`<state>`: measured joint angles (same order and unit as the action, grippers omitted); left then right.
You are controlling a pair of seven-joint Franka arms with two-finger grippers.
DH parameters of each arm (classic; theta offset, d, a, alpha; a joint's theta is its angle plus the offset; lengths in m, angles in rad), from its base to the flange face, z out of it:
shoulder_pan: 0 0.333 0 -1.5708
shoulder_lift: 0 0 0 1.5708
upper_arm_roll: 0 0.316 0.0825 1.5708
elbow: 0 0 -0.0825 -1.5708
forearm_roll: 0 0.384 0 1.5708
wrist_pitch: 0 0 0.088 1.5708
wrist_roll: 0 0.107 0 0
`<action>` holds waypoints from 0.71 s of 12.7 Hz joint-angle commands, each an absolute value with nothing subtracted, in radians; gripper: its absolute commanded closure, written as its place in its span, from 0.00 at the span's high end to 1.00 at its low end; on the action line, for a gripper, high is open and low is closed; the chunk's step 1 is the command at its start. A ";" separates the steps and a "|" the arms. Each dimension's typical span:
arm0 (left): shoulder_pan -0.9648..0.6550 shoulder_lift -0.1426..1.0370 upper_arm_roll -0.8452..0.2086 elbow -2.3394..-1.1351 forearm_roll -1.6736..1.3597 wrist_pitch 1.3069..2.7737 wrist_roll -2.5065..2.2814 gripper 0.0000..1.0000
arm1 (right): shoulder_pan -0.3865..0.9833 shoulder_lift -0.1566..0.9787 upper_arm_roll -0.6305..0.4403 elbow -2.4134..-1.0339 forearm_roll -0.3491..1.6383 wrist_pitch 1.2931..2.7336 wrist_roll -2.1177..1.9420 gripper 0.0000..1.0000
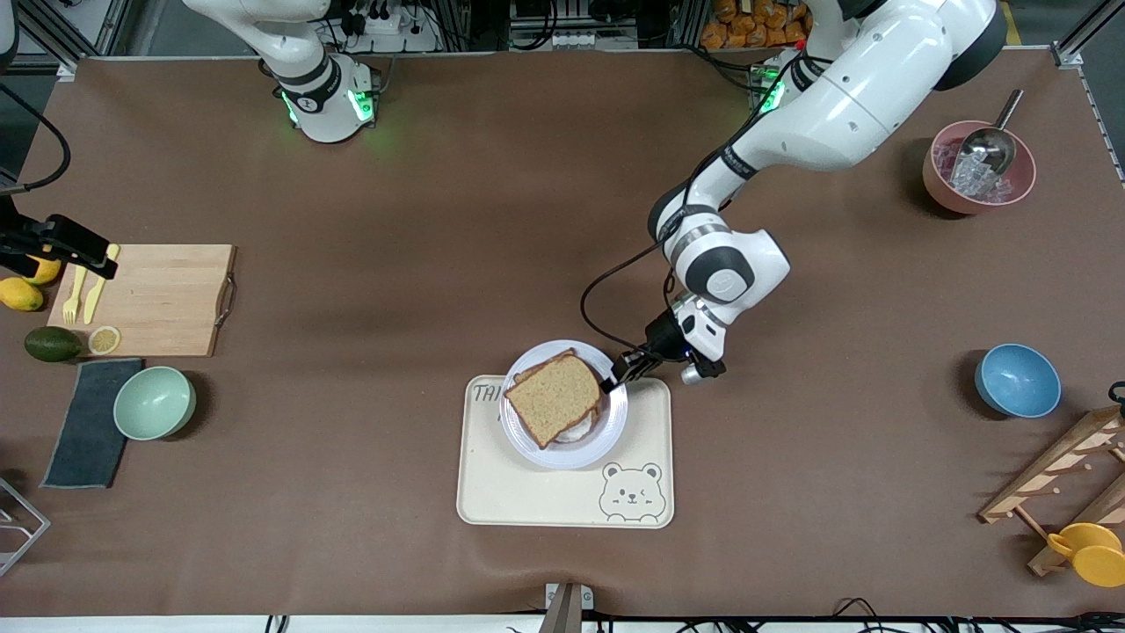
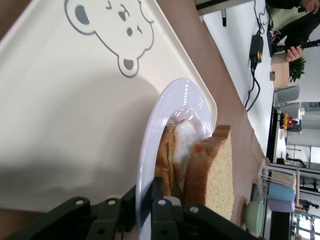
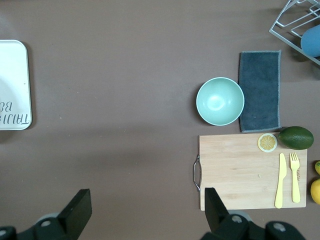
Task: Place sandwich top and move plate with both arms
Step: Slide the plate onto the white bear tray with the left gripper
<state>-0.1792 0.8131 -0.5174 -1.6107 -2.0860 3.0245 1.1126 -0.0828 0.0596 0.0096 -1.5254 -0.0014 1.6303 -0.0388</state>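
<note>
The left gripper is clamped on the plate rim under the sandwich top and should lower the plate onto the tray and let go, while the right gripper waits spread wide above the table.

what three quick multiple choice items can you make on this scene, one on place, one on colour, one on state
1. Where is the plate?
A. on the cutting board
B. above the cream tray
C. in the blue bowl

2. What colour is the bowl beside the dark cloth?
A. mint green
B. red
C. black

3. What is the left claw doing?
A. hanging open over the pink bowl
B. holding the fork
C. closed on the plate's rim

Answers:
1 B, the plate is held above the bear-printed tray.
2 A, the bowl by the cloth is pale mint.
3 C, the left wrist view shows its fingers pinching the plate edge, with the sandwich top on the stack. The right claw waits open over the table near the cutting board.
</note>
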 commanded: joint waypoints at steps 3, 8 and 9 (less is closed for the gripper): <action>-0.323 0.879 -0.379 -1.442 -2.125 3.048 1.033 0.00 | -0.097 0.071 0.017 -1.497 -0.014 1.605 -0.028 1.00; -0.433 0.931 -0.264 -1.356 -2.125 3.046 0.939 0.00 | -0.095 0.071 0.017 -1.497 -0.017 1.601 -0.025 1.00; -0.439 0.949 -0.262 -1.329 -2.125 3.046 0.937 0.00 | -0.097 0.071 0.017 -1.497 -0.015 1.603 -0.026 1.00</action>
<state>-0.4184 0.9031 -0.2741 -1.4239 -2.0865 3.0256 0.9356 -0.0836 0.0597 0.0057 -1.5245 -0.0014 1.6224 -0.0388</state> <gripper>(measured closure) 0.912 0.000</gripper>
